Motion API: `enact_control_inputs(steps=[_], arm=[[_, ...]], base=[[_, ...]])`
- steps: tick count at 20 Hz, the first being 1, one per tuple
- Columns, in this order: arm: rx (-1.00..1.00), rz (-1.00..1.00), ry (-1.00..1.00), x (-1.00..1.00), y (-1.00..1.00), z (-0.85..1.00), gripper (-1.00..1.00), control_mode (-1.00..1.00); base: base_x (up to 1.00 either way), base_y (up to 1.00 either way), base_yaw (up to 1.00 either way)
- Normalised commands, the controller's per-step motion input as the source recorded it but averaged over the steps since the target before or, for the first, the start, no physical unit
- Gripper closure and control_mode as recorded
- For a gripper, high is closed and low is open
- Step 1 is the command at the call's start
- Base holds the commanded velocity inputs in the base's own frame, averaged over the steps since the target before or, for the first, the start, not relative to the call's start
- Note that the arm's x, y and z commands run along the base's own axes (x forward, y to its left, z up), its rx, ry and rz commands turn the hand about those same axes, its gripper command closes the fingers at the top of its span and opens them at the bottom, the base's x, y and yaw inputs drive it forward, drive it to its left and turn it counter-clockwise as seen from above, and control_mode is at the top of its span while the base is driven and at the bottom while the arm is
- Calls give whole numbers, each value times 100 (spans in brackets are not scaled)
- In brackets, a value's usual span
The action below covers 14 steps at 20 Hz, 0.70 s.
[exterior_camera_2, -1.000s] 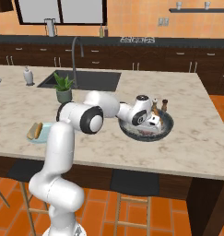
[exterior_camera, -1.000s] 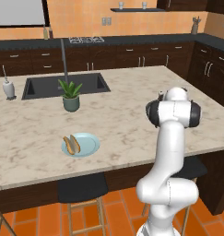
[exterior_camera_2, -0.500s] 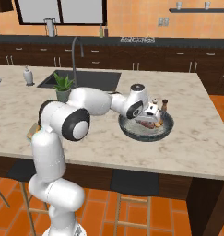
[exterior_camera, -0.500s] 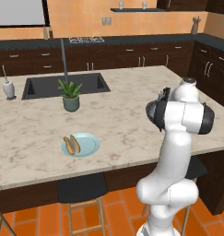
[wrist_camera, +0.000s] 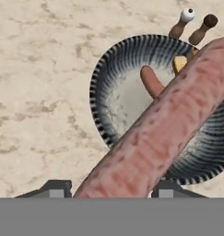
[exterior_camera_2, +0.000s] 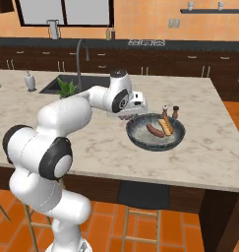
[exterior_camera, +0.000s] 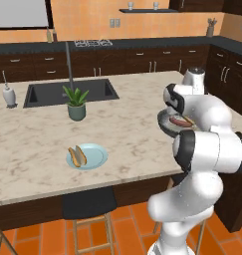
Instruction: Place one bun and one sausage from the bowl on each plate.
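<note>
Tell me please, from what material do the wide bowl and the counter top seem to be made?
The bowl looks like glazed ceramic or stoneware: dark outside, a speckled grey inside, fine ribs on the wall in the hand view. It could also be enamelled metal. The counter top looks like polished marble or a similar stone: beige, with irregular grey-brown veins and a smooth face.

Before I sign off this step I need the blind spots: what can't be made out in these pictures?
- Bun in the bowl: hand view, mostly behind the held sausage.
- Gripper fingers: right base view, hidden behind the white hand.
- Bowl: left base view, largely covered by the arm.
- Two shakers: contents not visible.
- Items on the blue plate: left base view, small; they look like the halves of a split bun.
</note>
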Motion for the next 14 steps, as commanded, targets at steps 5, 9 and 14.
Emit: enact_control_inputs(steps=[5, 9, 14], arm=[[-5, 49, 10, -23, 100, 41, 100, -100], [-10, 52, 12, -9, 100, 4, 100, -100], [-13, 48, 11, -14, 100, -1, 100, -100]], base=[[0, 0, 0], [0, 0, 0], [0, 0, 0]])
